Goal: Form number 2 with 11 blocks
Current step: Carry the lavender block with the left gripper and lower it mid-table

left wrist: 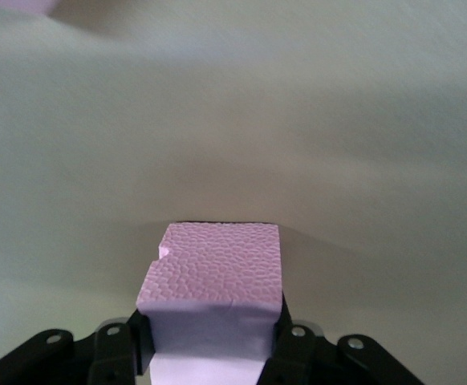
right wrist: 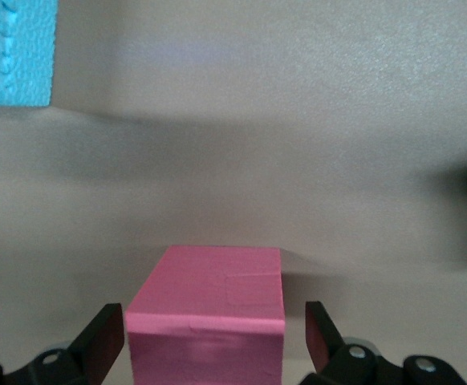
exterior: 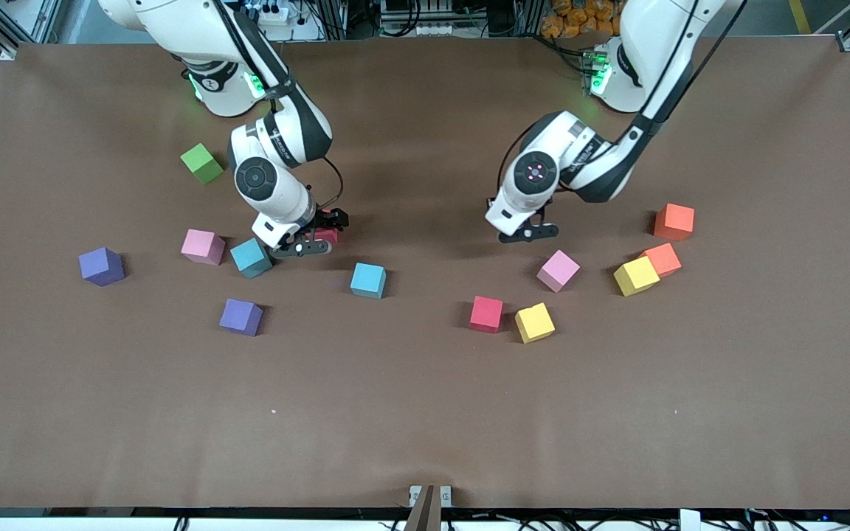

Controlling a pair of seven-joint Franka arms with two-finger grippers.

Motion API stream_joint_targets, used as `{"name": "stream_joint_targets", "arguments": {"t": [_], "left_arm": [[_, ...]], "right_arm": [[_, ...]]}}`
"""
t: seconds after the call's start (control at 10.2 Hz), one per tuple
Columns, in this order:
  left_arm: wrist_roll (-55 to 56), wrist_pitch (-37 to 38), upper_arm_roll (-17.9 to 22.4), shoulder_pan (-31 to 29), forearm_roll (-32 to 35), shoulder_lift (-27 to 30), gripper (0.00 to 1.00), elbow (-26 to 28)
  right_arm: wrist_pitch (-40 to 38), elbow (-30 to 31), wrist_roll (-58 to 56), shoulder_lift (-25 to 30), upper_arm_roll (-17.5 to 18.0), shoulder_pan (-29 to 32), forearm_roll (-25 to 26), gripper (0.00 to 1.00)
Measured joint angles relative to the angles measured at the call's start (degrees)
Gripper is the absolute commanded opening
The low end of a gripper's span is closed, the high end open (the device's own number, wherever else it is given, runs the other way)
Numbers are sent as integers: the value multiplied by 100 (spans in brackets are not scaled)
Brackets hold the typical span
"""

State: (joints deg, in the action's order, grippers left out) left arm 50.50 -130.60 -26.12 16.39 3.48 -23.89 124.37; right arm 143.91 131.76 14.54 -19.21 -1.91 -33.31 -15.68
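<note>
The blocks lie scattered on the brown table (exterior: 425,413); no digit shape shows. My right gripper (exterior: 314,237) is open astride a red block (right wrist: 205,321), with gaps on both sides, beside a teal block (exterior: 251,257). My left gripper (exterior: 532,232) is shut on a pink block (left wrist: 213,277), which the wrist hides in the front view. Loose blocks: pink (exterior: 203,246), pink (exterior: 558,270), teal (exterior: 368,280), teal, green, red (exterior: 486,314), yellow (exterior: 534,323), yellow (exterior: 636,276), orange (exterior: 662,259), orange-red (exterior: 674,222), purple (exterior: 102,266), purple (exterior: 240,317).
A light green cube (exterior: 202,163) sits near the right arm's base. The table's strip nearest the front camera holds no blocks. A small metal bracket (exterior: 430,495) sits at the table's front edge.
</note>
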Motion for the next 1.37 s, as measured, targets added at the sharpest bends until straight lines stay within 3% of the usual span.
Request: {"name": "stream_joint_targets", "arguments": {"t": [0.1, 0.2, 0.59, 0.88, 1.37], "left_arm": [[215, -2, -11, 280, -81, 2, 0, -28], [384, -6, -21, 567, -224, 4, 0, -90], [461, -12, -29, 1551, -697, -87, 0, -580], [526, -23, 84, 2317, -932, -506, 0, -1088], [606, -41, 181, 2598, -933, -884, 0, -1356]], "right_arm": [[0, -1, 38, 0, 1, -36, 0, 33], [0, -4, 69, 1, 1, -92, 0, 23], [-310, -40, 83, 185, -54, -98, -1, 23], [-982, -74, -470, 659, -109, 359, 0, 24], [-1252, -62, -1554, 773, -131, 958, 2, 26]]}}
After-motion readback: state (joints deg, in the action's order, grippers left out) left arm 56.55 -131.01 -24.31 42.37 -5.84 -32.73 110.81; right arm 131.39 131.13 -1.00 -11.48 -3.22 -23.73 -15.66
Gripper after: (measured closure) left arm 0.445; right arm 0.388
